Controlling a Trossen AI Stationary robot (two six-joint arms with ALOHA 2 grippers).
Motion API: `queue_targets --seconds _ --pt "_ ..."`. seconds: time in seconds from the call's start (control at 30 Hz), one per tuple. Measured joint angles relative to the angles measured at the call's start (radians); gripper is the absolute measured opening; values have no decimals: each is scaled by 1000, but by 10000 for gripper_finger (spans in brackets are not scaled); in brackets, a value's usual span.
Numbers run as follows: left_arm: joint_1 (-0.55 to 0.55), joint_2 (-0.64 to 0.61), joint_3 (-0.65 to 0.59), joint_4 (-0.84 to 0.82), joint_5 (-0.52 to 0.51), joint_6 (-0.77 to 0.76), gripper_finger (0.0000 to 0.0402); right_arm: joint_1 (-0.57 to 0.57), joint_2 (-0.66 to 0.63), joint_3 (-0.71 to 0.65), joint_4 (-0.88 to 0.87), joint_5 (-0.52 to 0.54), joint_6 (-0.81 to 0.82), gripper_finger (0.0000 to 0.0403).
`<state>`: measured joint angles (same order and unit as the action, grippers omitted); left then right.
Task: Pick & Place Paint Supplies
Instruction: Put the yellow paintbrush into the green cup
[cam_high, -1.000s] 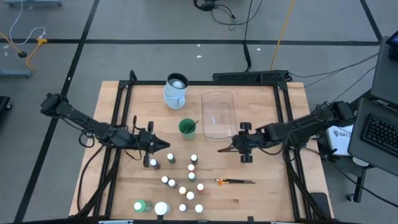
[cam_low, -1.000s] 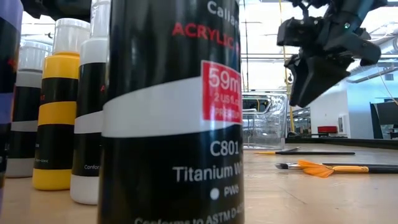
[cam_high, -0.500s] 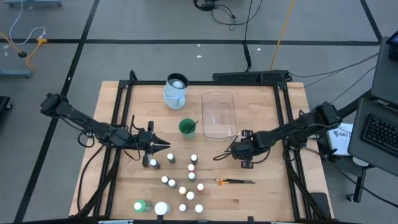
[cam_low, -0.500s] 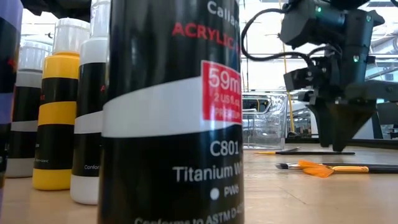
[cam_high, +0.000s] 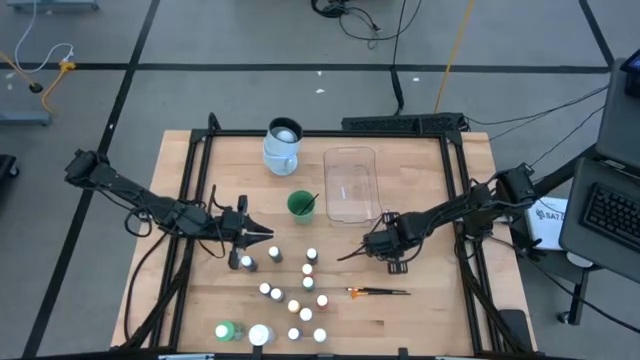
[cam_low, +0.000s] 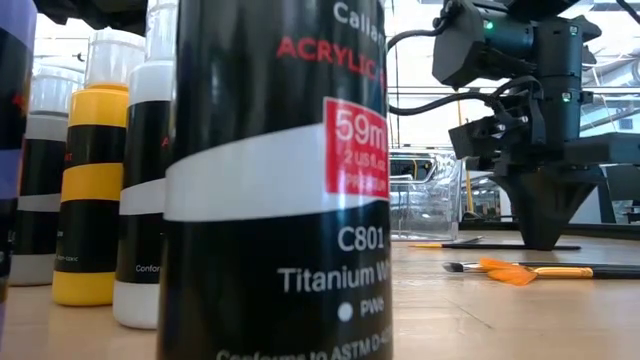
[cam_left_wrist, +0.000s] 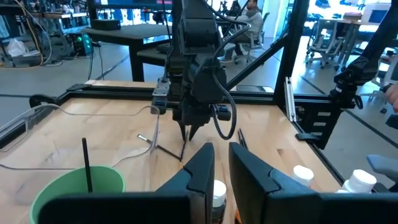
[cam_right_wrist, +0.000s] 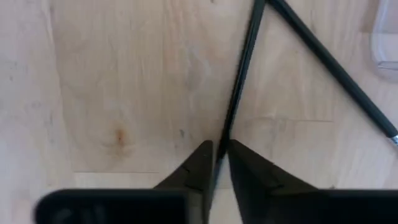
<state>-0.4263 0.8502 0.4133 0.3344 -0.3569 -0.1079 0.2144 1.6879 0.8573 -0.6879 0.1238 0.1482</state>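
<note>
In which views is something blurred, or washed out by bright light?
Low view: the black paint bottle up close is slightly soft, and the windows behind are blown out white. Right wrist view: the dark brush between the right gripper fingers is smeared. High view: evenly lit.

12 small bottles (cam_high: 294, 306), 5 brushes (cam_high: 378, 292)

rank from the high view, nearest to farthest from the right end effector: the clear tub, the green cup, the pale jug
From the right end effector:
1. Clear tub, just behind it, toward the table's back edge.
2. Green cup, farther toward the left arm's side.
3. Pale jug, near the back edge, beyond the cup.
</note>
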Motion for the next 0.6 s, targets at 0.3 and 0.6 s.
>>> queue_targets --seconds 0.3,0.6 --pt "-1 0 1 0 5 -1 53 2 4 -1 18 63 20 4" --pt "1 0 1 63 7 40 53 136 -131 31 34 358 13 0"
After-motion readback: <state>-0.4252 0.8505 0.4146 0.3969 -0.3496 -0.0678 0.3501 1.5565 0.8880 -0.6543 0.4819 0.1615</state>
